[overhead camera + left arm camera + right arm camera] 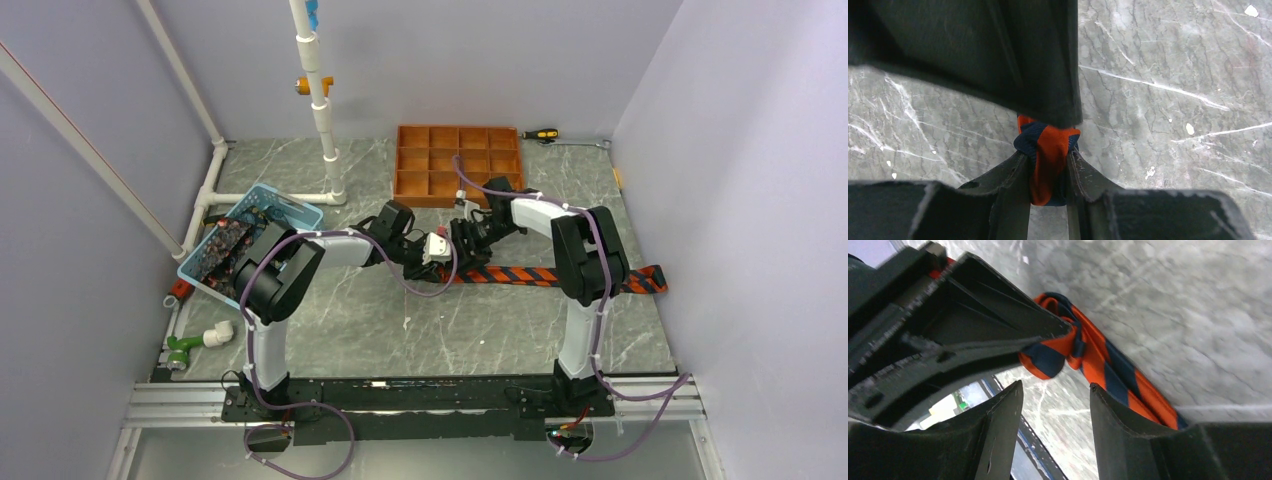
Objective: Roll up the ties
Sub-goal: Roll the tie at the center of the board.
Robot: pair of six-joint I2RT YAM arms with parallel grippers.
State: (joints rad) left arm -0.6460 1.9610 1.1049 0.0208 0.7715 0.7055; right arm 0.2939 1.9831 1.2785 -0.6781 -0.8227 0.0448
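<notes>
The striped tie (545, 275) is lying stretched across the table on the near side of the orange-brown gridded tray (430, 200). It is running from just in front of the tray's middle out past the tray's right corner.

Your left gripper (1047, 155) is pinching the started roll at the end in front of the tray's middle. A bunched wad of orange and dark bands is sitting pressed between its two fingers. Your right gripper (1054, 390) is standing spread with nothing between its fingers, and the tie is passing just beside it, not through it.

You are trusting one pinch to keep the roll together. If the left claw eases or twists before the right one takes hold, the folds will probably spring loose. They are looking crumpled rather than neatly coiled, so further winding may come out lopsided.

Both claws are crowding together in front of the tray. Closing the right one here could catch the left claw's finger instead of cloth.

The long tail is lying free, so tugging the roll toward the tray may drag it crooked.

More ties (222, 250) are waiting in the blue basket (300, 212) to the tray's left.
</notes>
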